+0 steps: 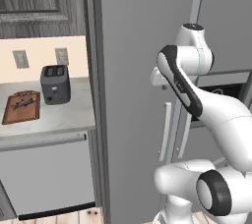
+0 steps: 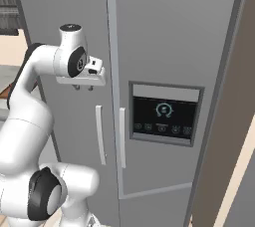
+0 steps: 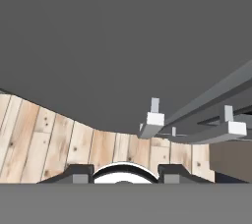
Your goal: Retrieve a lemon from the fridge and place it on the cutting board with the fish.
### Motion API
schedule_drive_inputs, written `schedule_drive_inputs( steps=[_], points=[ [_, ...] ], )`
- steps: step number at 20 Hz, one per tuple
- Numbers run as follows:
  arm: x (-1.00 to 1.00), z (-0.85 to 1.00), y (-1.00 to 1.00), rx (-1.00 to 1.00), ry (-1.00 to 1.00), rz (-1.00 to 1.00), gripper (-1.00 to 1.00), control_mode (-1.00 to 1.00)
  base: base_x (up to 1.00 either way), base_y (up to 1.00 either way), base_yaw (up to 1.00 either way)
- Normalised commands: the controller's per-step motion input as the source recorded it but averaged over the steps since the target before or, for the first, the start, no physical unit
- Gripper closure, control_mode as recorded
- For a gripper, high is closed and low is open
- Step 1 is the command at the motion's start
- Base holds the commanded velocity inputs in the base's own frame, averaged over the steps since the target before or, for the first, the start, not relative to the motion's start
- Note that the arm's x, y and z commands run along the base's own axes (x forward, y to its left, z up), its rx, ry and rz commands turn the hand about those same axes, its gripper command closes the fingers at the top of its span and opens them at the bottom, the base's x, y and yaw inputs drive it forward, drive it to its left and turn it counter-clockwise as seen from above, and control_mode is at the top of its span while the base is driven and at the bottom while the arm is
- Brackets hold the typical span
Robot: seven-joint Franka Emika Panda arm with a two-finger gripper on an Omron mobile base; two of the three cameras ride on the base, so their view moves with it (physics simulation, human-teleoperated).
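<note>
- Tall matte grey double-door fridge (image 2: 164, 32): both doors closed, two long pale vertical handles (image 2: 101, 135) side by side at the centre seam, a dark display panel (image 2: 162, 114) set in the right-hand door.
- Pale grey worktop (image 1: 69, 115) left of the fridge, under dark wood-grain cabinets (image 1: 39, 2).
- White arm's two-finger gripper (image 2: 83, 87) hangs close in front of the left door, above the handle tops, fingers pointing down at the wood-plank floor (image 3: 54, 144). Fingers a modest way apart, nothing between them.
- Reddish-brown rectangular wooden cutting board (image 1: 11, 115), raised rim, near the worktop's front left edge.
- Dark grey boxy toaster (image 1: 54, 84) just right of the board, towards the back.
- Small slim dark grey fish (image 1: 24, 103) lies on the board, angled.
</note>
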Motion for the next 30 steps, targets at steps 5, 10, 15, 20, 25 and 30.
schedule_drive_inputs(
  steps=[5, 10, 15, 20, 25, 30],
  points=[
    [0.00, 0.00, 0.00, 0.00, 0.00, 0.00, -1.00, 1.00, -0.01, -0.07, 0.00],
    [0.00, 0.00, 0.00, 0.00, 0.00, 0.00, -1.00, 1.00, -0.21, -0.26, -0.04],
    [0.00, 0.00, 0.00, 0.00, 0.00, 0.00, -1.00, 1.00, -0.27, -0.23, -0.05],
    [0.00, 0.00, 0.00, 0.00, 0.00, 0.00, -1.00, 1.00, -0.35, -0.39, -0.06],
    [0.00, 0.00, 0.00, 0.00, 0.00, 0.00, -1.00, 1.00, -0.23, -0.50, -0.04],
    [0.00, 0.00, 0.00, 0.00, 0.00, 0.00, -1.00, 1.00, -0.30, -0.13, 0.00]
  ],
)
